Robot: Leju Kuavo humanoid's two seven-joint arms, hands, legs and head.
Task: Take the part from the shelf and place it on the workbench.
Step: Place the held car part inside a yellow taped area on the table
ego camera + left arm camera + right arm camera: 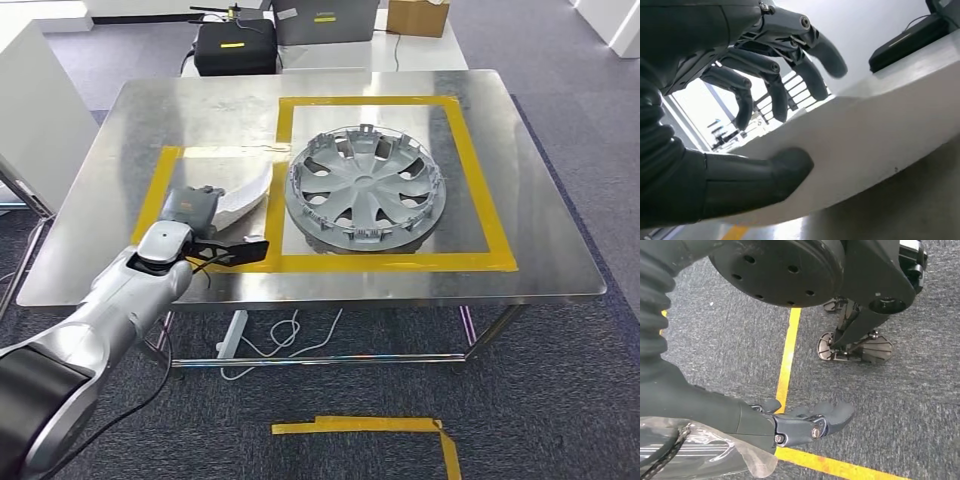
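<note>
The part, a white curved panel (245, 195), lies on the steel workbench (528, 150) inside the smaller yellow tape frame (156, 185). My left hand (207, 228) is at the panel's near end, low over the table. In the left wrist view the thumb (753, 180) lies along the white panel (874, 130) while the dark fingers (776, 95) are spread above it with a gap, so nothing is gripped. My right hand (802, 425) hangs over the carpet with fingers stretched out and holds nothing.
A grey wheel cover (367, 185) fills the larger tape frame beside the panel. A black case (235, 45), a grey device (324, 20) and a cardboard box (417, 15) stand behind the bench. Cables (272, 340) lie under it; yellow tape (362, 425) marks the floor.
</note>
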